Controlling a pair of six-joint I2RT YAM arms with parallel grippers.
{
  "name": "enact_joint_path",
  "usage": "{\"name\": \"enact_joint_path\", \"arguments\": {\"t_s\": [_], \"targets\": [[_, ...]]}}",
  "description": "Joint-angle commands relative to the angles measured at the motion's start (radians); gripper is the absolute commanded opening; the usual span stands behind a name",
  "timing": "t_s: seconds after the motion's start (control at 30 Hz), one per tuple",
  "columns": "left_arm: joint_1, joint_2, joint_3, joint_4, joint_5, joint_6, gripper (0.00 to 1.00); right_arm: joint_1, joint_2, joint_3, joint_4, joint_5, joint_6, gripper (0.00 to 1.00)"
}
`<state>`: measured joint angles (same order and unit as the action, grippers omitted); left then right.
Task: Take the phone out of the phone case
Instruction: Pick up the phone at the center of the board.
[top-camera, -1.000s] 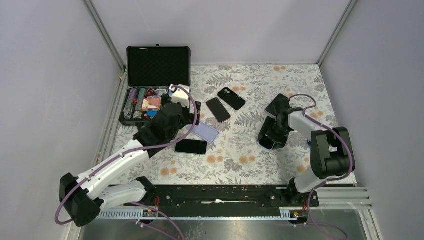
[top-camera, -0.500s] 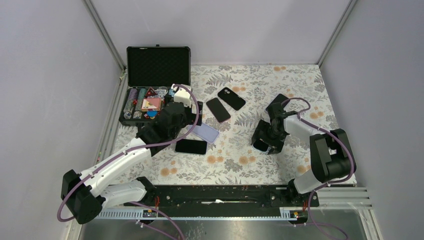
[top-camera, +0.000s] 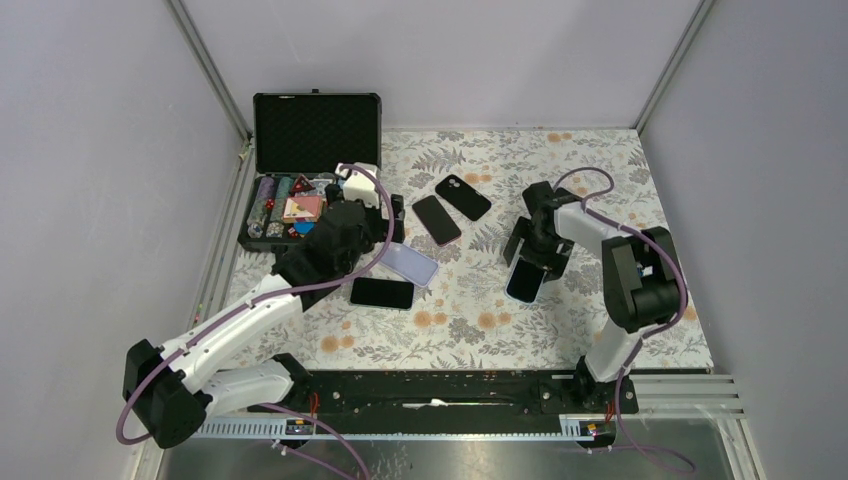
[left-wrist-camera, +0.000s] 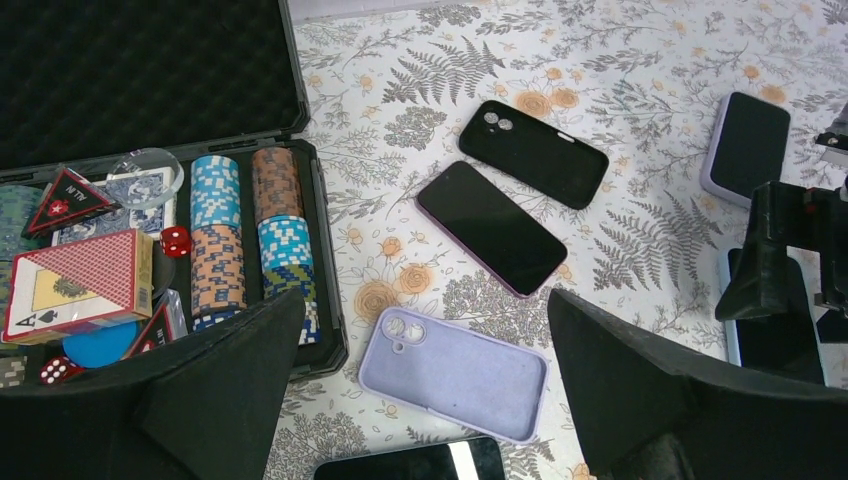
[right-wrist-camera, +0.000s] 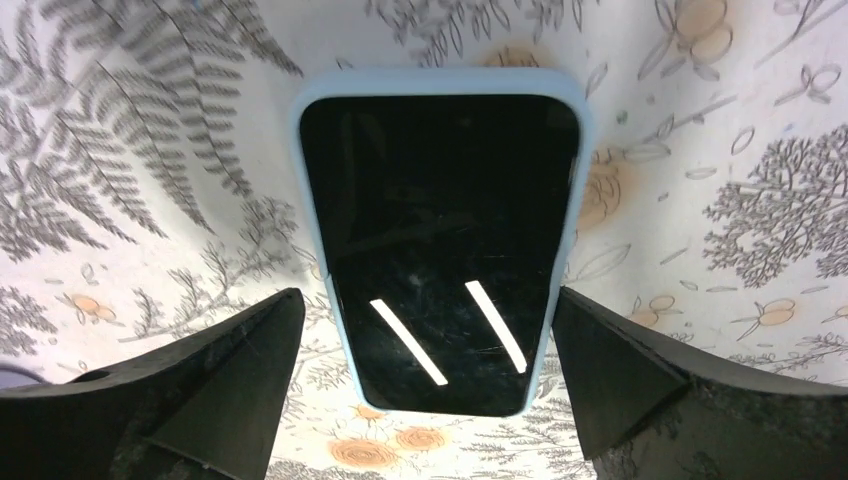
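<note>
A phone in a light blue case (right-wrist-camera: 440, 240) lies screen up on the flowered table (top-camera: 470, 320); it also shows in the top view (top-camera: 525, 283). My right gripper (right-wrist-camera: 425, 300) hovers over its far end, open, with one finger on each side and not touching it; in the top view the gripper (top-camera: 535, 252) sits just beyond the phone. My left gripper (left-wrist-camera: 425, 300) is open and empty above an empty lilac case (left-wrist-camera: 455, 372), near the chip box in the top view (top-camera: 385, 225).
An open black box of poker chips and cards (top-camera: 310, 170) stands at the back left. A bare black phone (top-camera: 382, 293), a purple-rimmed phone (top-camera: 437, 219) and a black case (top-camera: 463, 196) lie mid-table. A lilac-cased phone (left-wrist-camera: 748, 145) lies beside the right arm.
My right gripper has moved left and then toward the far side, uncovering the blue-cased phone, which shifted slightly left. The left arm has barely moved.
</note>
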<state>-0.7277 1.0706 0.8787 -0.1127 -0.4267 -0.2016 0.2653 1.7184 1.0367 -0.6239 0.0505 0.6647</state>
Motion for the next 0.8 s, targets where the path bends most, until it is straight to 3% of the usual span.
{"name": "enact_joint_path", "arguments": {"t_s": [0.0,0.2,0.33,0.43,0.57,0.7,0.77], "targets": [[0.024,0.016,0.049,0.093,0.013,-0.001,0.99,0.018,0.076,0.132,-0.081,0.087,-0.006,1.0],[0.059,0.013,0.041,0.108,0.03,0.004,0.99,0.028,0.109,0.177,-0.13,0.084,0.016,0.99],[0.081,-0.004,0.028,0.108,0.044,0.011,0.99,0.038,0.108,0.166,-0.108,0.01,0.038,0.85],[0.091,-0.022,0.014,0.108,0.045,0.019,0.99,0.065,0.11,0.14,-0.104,-0.017,0.084,0.81],[0.102,-0.058,-0.018,0.108,0.047,0.016,0.99,0.092,0.07,0.075,-0.087,0.019,0.15,0.86],[0.111,-0.093,-0.049,0.106,0.052,0.01,0.99,0.092,0.079,0.076,-0.097,0.047,0.167,0.99],[0.112,-0.11,-0.058,0.101,0.057,0.005,0.99,0.092,0.097,0.09,-0.091,0.041,0.167,1.0]]}}
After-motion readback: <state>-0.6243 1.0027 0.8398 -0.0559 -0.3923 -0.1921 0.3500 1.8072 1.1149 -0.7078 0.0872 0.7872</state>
